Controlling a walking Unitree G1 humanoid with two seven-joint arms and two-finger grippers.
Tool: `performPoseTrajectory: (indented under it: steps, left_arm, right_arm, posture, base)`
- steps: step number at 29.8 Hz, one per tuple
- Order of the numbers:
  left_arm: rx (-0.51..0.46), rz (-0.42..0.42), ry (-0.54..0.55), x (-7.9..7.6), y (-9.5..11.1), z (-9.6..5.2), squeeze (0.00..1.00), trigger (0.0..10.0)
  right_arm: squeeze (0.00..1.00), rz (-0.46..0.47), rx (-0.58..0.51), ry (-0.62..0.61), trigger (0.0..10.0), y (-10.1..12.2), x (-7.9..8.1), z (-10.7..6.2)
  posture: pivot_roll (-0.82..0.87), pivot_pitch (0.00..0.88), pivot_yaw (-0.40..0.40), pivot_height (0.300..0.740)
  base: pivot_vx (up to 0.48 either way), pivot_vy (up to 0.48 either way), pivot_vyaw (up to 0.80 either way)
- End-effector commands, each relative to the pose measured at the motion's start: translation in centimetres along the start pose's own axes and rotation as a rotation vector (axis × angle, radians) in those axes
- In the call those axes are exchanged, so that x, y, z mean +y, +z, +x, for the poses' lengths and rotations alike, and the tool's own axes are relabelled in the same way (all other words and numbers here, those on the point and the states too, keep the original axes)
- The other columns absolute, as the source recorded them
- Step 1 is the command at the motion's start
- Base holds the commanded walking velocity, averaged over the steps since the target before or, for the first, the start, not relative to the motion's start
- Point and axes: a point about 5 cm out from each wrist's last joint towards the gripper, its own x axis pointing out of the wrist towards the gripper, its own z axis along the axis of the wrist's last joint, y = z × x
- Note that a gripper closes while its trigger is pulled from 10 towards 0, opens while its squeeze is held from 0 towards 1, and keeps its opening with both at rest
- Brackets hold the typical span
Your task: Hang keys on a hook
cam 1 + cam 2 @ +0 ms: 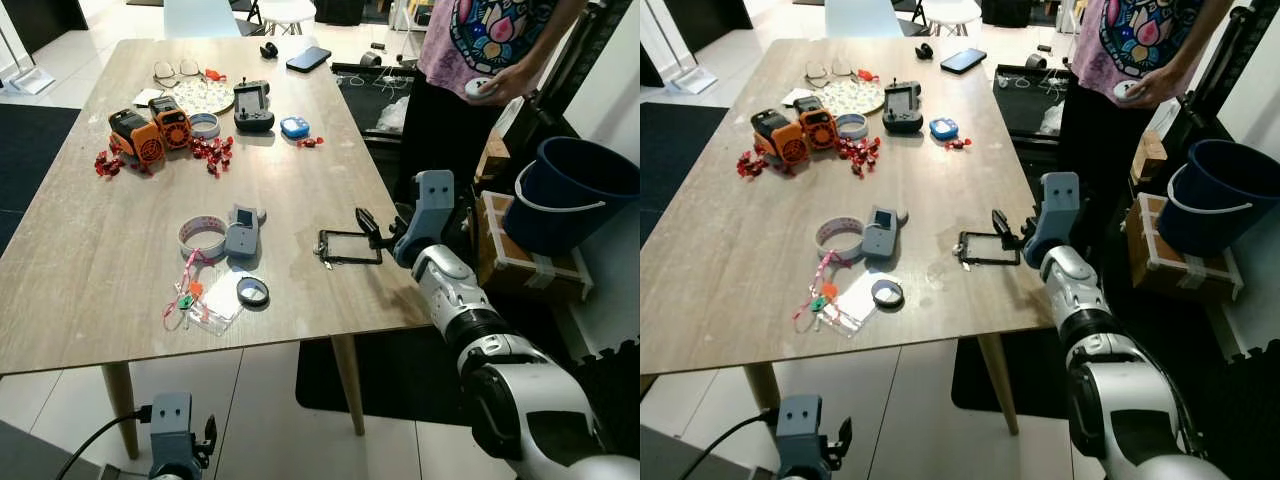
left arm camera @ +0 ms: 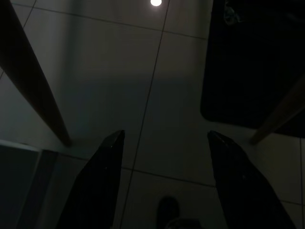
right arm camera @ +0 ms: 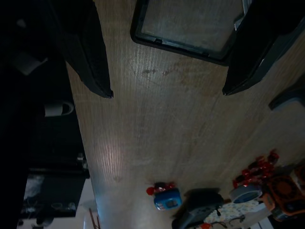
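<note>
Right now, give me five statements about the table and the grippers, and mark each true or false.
1. The right gripper is open at a black frame on the table. True.
2. The left gripper holds the keys. False: it hangs open below the table, over the floor.
3. The keys with coloured tags lie near the table's front edge. True.
4. The blue bucket stands on the table. False: it sits off the table, on the robot's right.
5. The phone lies beside the tape roll. False: it lies at the far end.

keys (image 1: 187,291) | pink-lanyard bunch with coloured tags | lying flat | table's near edge, beside tape roll (image 1: 203,236)
</note>
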Motion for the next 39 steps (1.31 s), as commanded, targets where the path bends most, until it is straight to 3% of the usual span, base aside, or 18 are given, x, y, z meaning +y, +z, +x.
performPoseTrajectory:
  steps: [1,5,9,12,39]
  left_arm:
    - [0.013,0.0,-0.015,-0.5,-0.6,-0.4,0.0,10.0]
    - [0.009,0.0,-0.016,-0.5,-0.5,-0.4,0.0,10.0]
    - [0.009,0.0,-0.016,-0.5,-0.5,-0.4,0.0,10.0]
    - [0.011,-0.004,-0.01,-0.5,-0.6,-0.5,0.0,10.0]
    - [0.037,-0.005,-0.008,-0.6,-1.1,-0.8,0.0,10.0]
  right_arm:
    - [0.0,0.014,0.013,0.003,10.0,-0.2,0.2,0.1]
    - [0.0,0.013,0.05,0.112,10.0,-0.6,1.7,0.4]
    - [0.0,0.01,0.057,0.133,10.0,-0.7,2.0,0.5]
    - [0.0,0.019,0.095,0.259,10.0,-1.5,3.6,0.5]
    - [0.0,0.041,0.209,0.247,10.0,-3.7,4.2,0.0]
  posture:
    - [0.06,0.184,-0.035,0.74]
    - [0.06,0.19,-0.041,0.74]
    - [0.06,0.19,-0.041,0.74]
    - [0.06,0.184,-0.047,0.74]
    - [0.06,0.194,-0.051,0.74]
  base:
    - [0.0,0.0,0.0]
    - [0.0,0.0,0.0]
    - [0.0,0.0,0.0]
    - [0.0,0.0,0.0]
    - [0.0,0.0,0.0]
